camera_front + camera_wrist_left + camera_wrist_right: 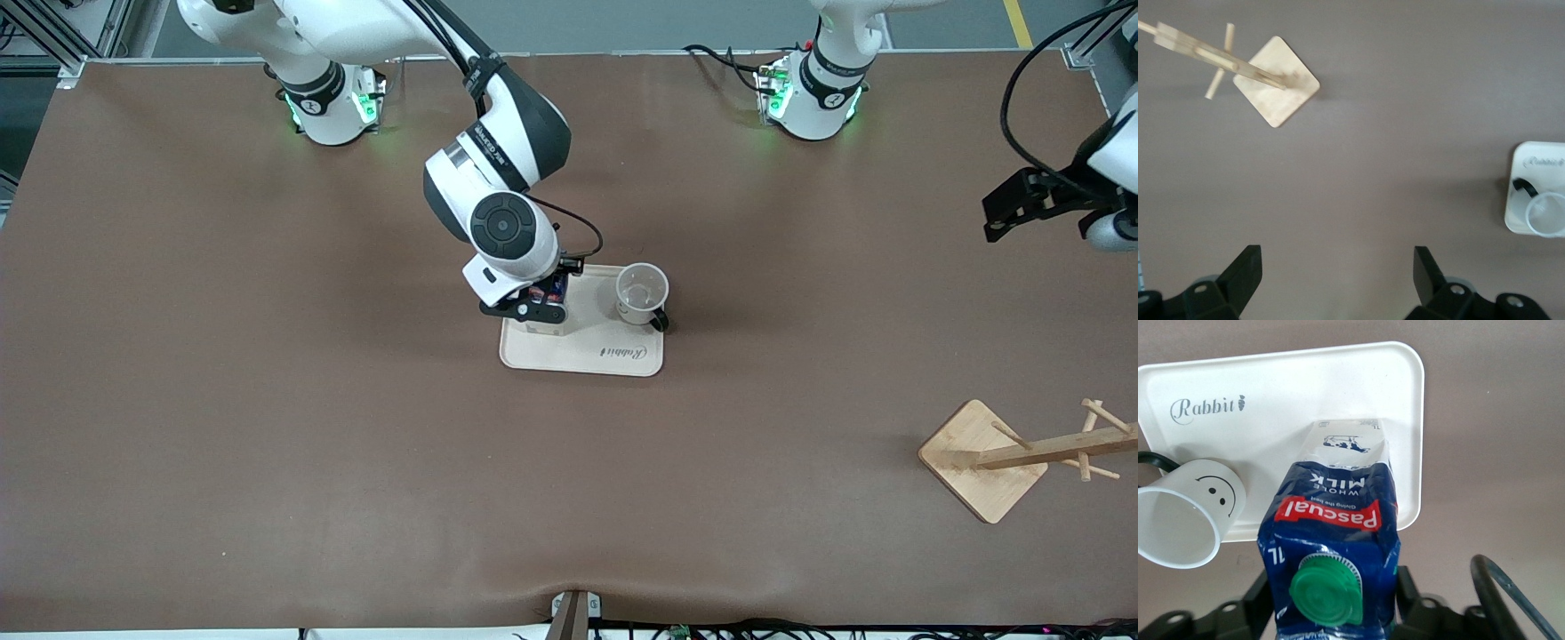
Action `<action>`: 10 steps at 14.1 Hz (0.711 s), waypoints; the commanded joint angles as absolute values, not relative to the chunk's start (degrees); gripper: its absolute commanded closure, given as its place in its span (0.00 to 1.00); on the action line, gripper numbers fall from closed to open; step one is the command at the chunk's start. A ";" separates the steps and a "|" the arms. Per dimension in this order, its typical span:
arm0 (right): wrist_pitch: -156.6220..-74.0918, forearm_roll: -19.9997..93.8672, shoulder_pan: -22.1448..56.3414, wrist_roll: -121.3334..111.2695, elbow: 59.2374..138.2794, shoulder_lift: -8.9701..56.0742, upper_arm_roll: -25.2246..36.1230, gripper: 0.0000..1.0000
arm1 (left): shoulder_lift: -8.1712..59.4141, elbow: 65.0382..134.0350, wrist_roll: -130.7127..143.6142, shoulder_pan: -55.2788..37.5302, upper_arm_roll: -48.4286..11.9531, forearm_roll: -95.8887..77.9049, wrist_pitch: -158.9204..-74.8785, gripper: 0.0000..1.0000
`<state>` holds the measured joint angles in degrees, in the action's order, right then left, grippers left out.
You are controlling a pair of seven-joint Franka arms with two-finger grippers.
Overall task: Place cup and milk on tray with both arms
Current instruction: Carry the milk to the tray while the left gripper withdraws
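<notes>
The cream tray (582,351) lies mid-table with "Rabbit" printed on it. The white smiley cup (641,293) stands upright on the tray's corner toward the left arm's end, its black handle over the rim. The dark-blue milk (555,287) stands on the tray's other end. My right gripper (542,313) is down around the carton's top. In the right wrist view the milk (1331,520) with its green cap fills the space at my right gripper (1333,587), beside the cup (1195,513) on the tray (1271,420). My left gripper (996,218) hangs open and empty above the table's left-arm end.
A wooden rack (982,458) with a square base and pegs stands upright near the front camera at the left arm's end. The left wrist view shows my left gripper (1337,257) over bare brown table, with the rack (1278,90), the tray (1538,160) and the cup (1546,215).
</notes>
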<state>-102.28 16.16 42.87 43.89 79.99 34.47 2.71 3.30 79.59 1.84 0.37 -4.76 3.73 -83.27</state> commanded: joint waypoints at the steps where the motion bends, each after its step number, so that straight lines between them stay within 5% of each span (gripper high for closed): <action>1: -101.43 17.14 42.72 43.86 78.49 34.98 3.16 0.00 | -0.78 83.75 0.09 -3.33 0.43 1.67 -82.88 0.00; 4: -98.90 17.05 42.19 44.03 76.92 33.06 3.43 0.00 | -1.84 84.90 3.06 -5.09 1.14 1.67 -82.79 0.00; 10: -80.26 16.00 36.39 43.59 63.29 32.70 4.21 0.00 | -2.72 85.69 4.31 -5.18 0.79 1.67 -82.97 0.00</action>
